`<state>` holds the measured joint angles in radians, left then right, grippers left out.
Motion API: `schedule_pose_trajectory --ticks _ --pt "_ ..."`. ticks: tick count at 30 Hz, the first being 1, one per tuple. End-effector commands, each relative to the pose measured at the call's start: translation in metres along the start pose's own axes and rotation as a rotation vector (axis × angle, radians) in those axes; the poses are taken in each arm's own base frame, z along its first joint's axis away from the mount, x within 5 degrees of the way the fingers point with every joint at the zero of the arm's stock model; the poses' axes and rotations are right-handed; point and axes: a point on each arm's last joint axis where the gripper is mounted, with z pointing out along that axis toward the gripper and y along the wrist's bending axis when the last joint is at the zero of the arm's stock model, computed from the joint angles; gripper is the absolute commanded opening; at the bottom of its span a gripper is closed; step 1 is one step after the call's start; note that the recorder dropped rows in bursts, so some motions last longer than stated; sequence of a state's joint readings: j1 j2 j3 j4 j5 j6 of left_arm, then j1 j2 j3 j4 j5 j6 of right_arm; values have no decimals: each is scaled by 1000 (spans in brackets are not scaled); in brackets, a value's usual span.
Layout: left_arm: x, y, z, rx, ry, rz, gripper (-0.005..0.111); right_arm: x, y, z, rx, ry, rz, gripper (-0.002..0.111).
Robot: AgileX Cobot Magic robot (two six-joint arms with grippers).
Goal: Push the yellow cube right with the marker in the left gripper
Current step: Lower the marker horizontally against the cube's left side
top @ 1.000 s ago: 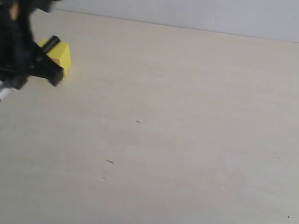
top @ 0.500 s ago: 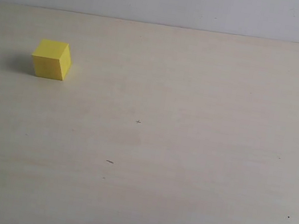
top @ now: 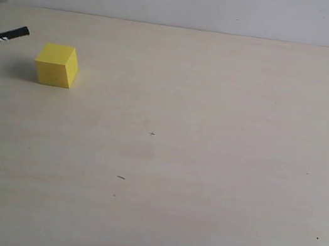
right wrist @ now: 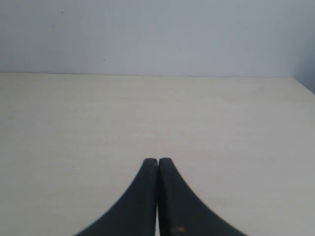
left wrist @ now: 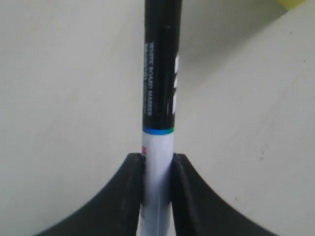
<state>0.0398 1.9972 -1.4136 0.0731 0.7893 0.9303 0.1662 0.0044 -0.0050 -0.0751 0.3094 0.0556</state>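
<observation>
The yellow cube (top: pixel 57 65) rests on the pale table at the far left in the exterior view. Just left of it, the marker (top: pixel 3 37) pokes in from the frame's left edge, black cap pointing toward the cube, a small gap between them. Only a scrap of the left arm shows there at the edge. In the left wrist view my left gripper (left wrist: pixel 158 160) is shut on the marker (left wrist: pixel 159 103) at its white barrel, and a corner of the yellow cube (left wrist: pixel 294 3) shows past the cap. My right gripper (right wrist: pixel 157 162) is shut and holds nothing.
The pale wooden table (top: pixel 207 169) stretches to the right of the cube. A light wall (top: pixel 192 0) rises behind the table's far edge. A few tiny dark specks (top: pixel 120 177) mark the tabletop.
A second ago the left gripper with the marker hung in front of the cube. It left the view, then the marker came back in from the left edge. The cube has not moved.
</observation>
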Motion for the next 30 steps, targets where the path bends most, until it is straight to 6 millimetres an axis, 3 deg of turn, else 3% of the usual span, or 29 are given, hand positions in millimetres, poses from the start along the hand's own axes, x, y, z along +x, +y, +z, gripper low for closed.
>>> schedule_pose_trajectory --ticks 1,6,11,17,26,30 --pt "1 11 7 -13 -51 173 0 1 0 0 3 -6 -2 0" --pt "26 22 13 11 -16 412 0 1 0 0 3 -6 -2 0" --pt "39 29 17 3 -7 449 0 1 0 0 3 -6 -2 0" --pt "41 26 27 43 -1 484 0 1 0 0 3 -6 -2 0" --pt "21 34 17 -9 -175 495 0 0 0 0 2 -12 -2 0" --pt "17 34 17 46 -207 503 0 0 0 0 2 -12 -2 0"
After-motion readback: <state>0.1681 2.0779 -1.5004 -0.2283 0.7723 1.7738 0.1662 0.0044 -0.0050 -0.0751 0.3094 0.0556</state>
